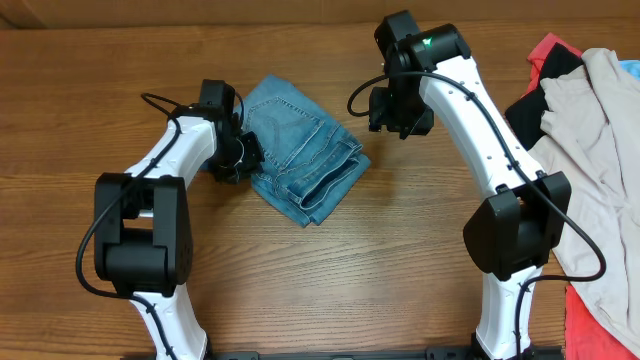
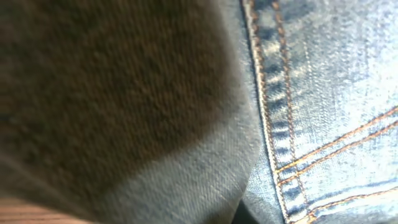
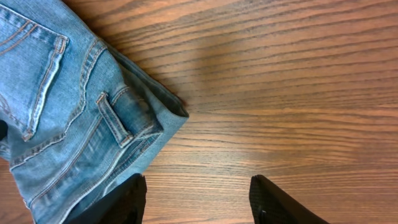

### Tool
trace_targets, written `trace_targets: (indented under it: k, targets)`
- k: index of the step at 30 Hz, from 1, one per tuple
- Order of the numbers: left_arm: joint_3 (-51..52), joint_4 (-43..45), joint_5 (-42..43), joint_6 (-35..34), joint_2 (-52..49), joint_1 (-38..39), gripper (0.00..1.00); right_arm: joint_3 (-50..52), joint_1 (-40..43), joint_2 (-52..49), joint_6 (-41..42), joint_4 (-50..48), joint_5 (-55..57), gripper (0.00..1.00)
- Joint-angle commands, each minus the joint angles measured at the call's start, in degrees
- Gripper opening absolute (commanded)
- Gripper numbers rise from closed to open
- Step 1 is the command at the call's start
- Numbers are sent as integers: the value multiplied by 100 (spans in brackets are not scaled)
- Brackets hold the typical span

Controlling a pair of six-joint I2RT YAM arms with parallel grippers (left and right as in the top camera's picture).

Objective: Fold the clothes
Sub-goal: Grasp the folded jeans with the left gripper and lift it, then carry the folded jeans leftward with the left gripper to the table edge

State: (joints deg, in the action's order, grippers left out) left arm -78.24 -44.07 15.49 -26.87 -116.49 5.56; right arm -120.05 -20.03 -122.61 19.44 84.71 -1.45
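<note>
Overhead: the jeans (image 1: 300, 165) lie as a compact, many-layered bundle on the table (image 1: 400, 260), between the two pincers. The left pincer (image 1: 243, 160) sits against the bundle's edge, closed; we judge it closed on the jeans, as denim and a stitched seam (image 2: 267, 93) fill its wrist view, though its fingers do not show there. The right pincer (image 3: 198, 184) stands part open, gripping nothing, over bare wood; the waistband corner with its belt loop (image 3: 115, 118) lies just ahead, off to one side.

Handling, our judgement: heavy for cloth, soft yet stiff where layered, not slippery, not fragile; take it at a stitched edge or the waistband, all layers together.

Room: bare wood ahead of the right pincer; the beige garment (image 1: 600, 130) lies off to its right.
</note>
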Motion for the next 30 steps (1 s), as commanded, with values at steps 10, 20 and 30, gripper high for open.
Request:
trace_targets:
  k: [10, 20, 30]
  targets:
    - [-1349, -1279, -1401, 1176, 22, -2190, 8, -90, -13, 120, -151, 37, 55, 57]
    - [-3679, -2402, 820, 1521, 22, -3552, 72, -90, -13, 120, -146, -24, 52, 57]
    - [-3300, -2273, 321, 1620, -35, -2065, 30, -87, -13, 120, -146, 13, 31, 57]
